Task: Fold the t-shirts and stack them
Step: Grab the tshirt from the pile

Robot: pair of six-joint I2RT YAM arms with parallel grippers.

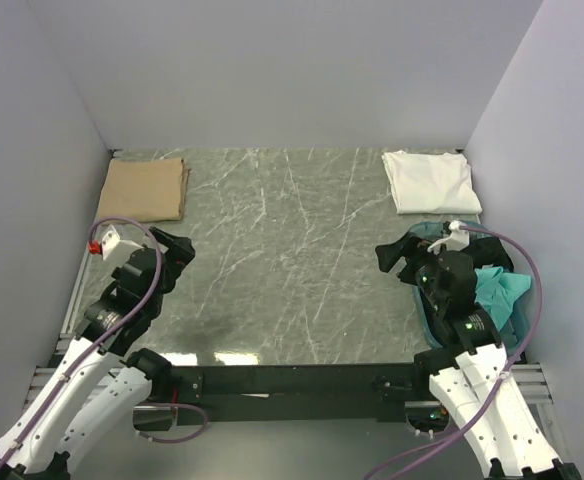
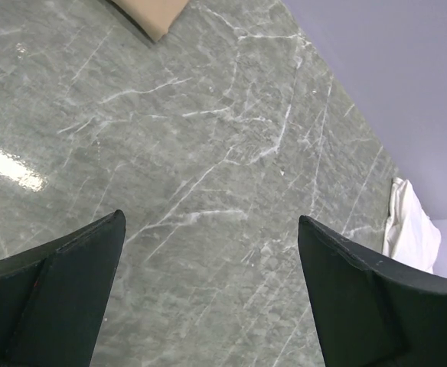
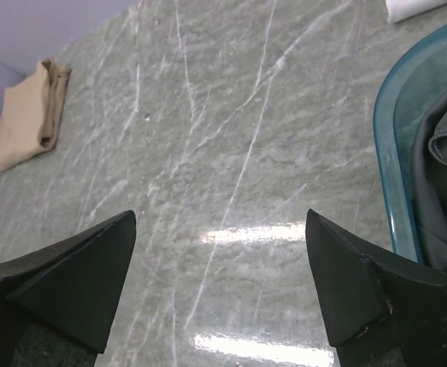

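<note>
Pale walls (image 1: 272, 70) box in a grey veined table (image 1: 282, 250), and over its near part both hands hang with nothing in them. The left hand (image 1: 180, 250) has its fingers spread wide above bare stone, and the right hand (image 1: 392, 258) is spread just as wide, close beside the rim of the blue-green tub (image 3: 384, 153). In that tub a teal t-shirt (image 1: 500, 290) lies crumpled, with a dark grey t-shirt (image 3: 438, 176) bunched against the wall; how many dark ones are in there I cannot tell. Farther out, a tan t-shirt (image 1: 144, 188) lies folded flat at the far left corner, and a white t-shirt (image 1: 430, 180) lies folded at the far right corner, well apart from it. By my reckoning two are folded but nothing is stacked. The tub's shirts are not yet out or folded, and everything has yet to go into one pile.
</note>
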